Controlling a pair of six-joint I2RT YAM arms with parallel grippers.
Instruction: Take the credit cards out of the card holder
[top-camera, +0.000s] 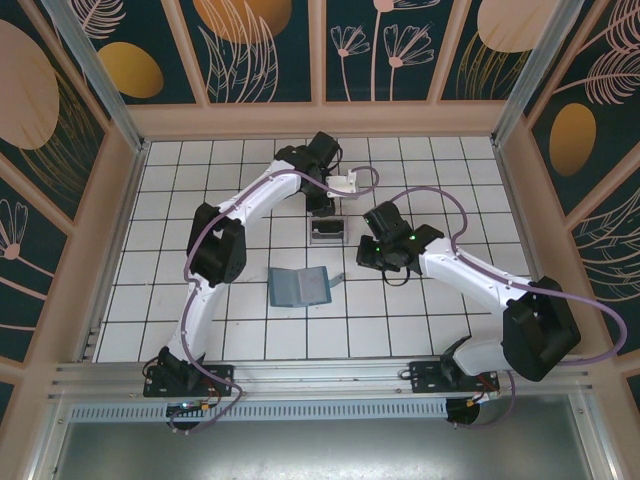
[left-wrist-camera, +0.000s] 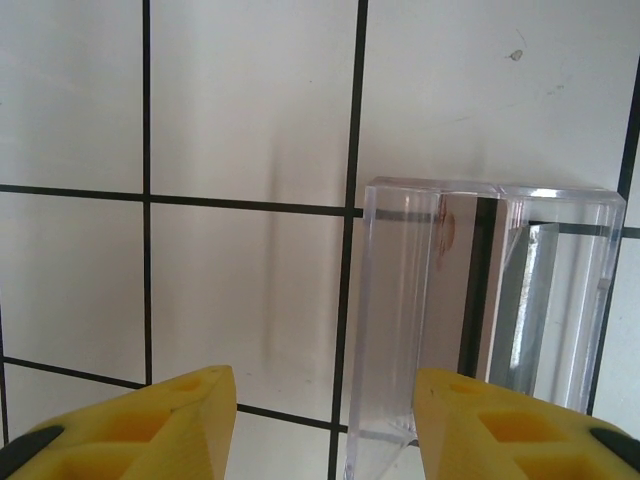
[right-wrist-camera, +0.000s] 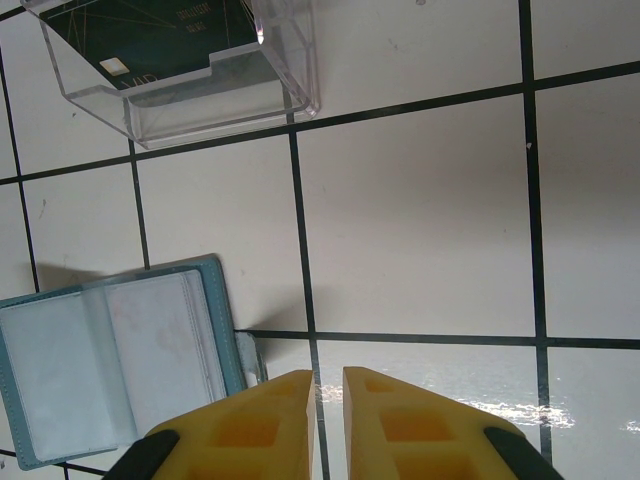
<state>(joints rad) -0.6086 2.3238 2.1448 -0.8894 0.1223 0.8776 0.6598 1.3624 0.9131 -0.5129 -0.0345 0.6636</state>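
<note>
On the white tiled table (top-camera: 170, 180), the flat teal-blue folding card holder (top-camera: 300, 286) lies open with its greyer-blue inside facing up, near the middle of the work area and between the two arms. Its clear pockets look pale from the right wrist camera; I cannot tell whether cards sit in them. A thin grey sliver (right-wrist-camera: 252, 358) shows at the card holder's right edge, touching it, and I cannot tell what it is. Just beyond the card holder, one tile row farther from the arm bases, stands the small clear plastic box (top-camera: 328, 232). A dark green card (right-wrist-camera: 170, 40) with a pale chip patch lies inside the box. From the left wrist camera, pale and grey flat surfaces show through the box walls, too distorted to identify. The left gripper (left-wrist-camera: 325, 430) hangs just beside the far side of the box with its yellow fingers (left-wrist-camera: 150, 430) well apart. Bare tile and the near corner of the box show between them, and I cannot tell whether either finger touches the box. The right gripper (right-wrist-camera: 328, 420) hangs over bare tile just to the right of the card holder, apart from it. Its yellow fingers (right-wrist-camera: 260, 430) are drawn almost together with only a slim gap, clamped on nothing.
</note>
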